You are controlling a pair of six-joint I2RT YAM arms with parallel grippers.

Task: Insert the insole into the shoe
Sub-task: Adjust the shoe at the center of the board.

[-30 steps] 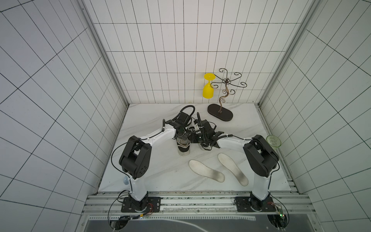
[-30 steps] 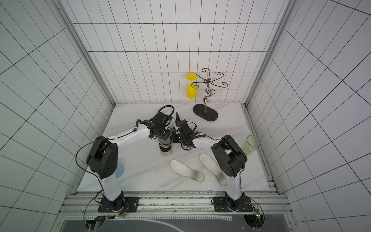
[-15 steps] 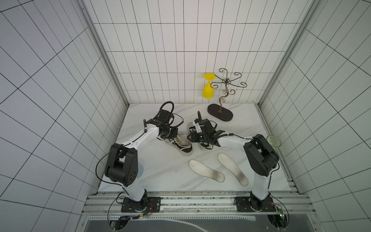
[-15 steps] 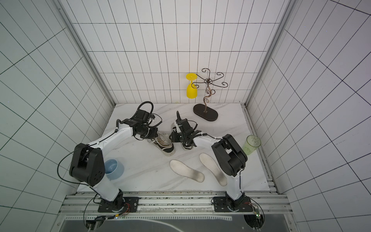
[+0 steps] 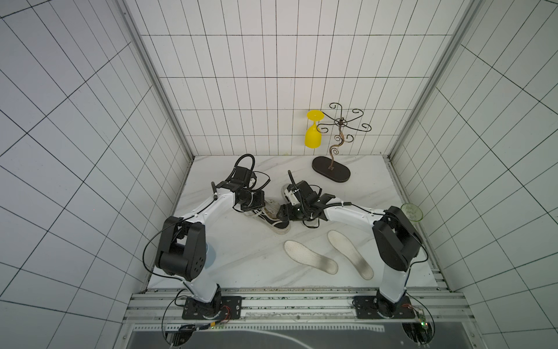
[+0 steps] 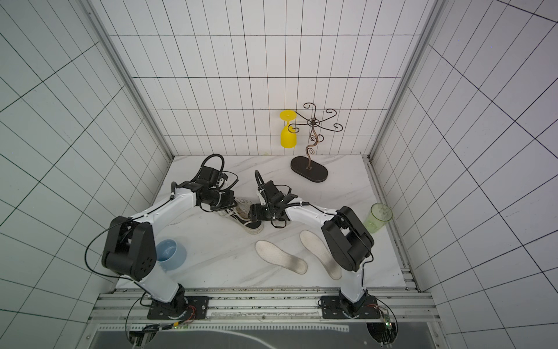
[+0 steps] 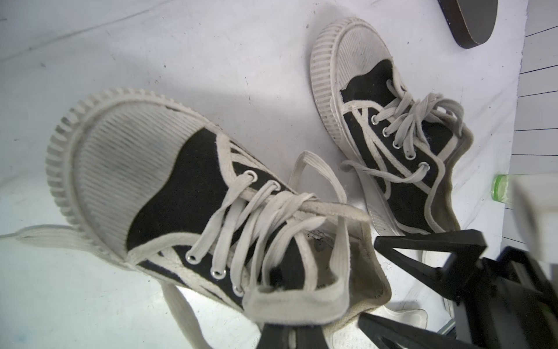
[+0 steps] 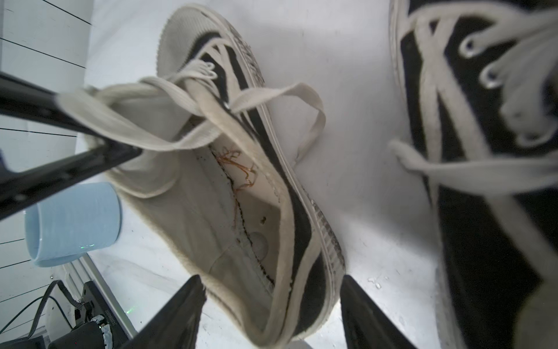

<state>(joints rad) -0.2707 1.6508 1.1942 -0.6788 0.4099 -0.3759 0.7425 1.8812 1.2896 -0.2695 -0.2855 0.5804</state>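
A black-and-white sneaker, the shoe (image 5: 273, 218) (image 7: 181, 187), lies tilted at the table's middle, its inside showing bare (image 8: 241, 211). My left gripper (image 5: 259, 208) (image 7: 291, 335) is shut on its tongue at the collar. My right gripper (image 5: 282, 214) (image 8: 271, 314) is open, with one finger on each side of the heel and apart from it. Two white insoles (image 5: 311, 256) (image 5: 350, 253) lie flat near the front, in both top views (image 6: 280, 256). Neither gripper is near them.
A second sneaker (image 5: 288, 193) (image 7: 392, 136) sits just behind the right wrist. A blue cup (image 6: 170, 253) stands by the left arm's base and a green cup (image 6: 377, 217) at the right edge. A metal stand (image 6: 309, 170) with a yellow glass (image 6: 288, 133) is at the back.
My right gripper has moved left to the heel. My left arm swung out to the left, turning the held shoe from upright to diagonal.
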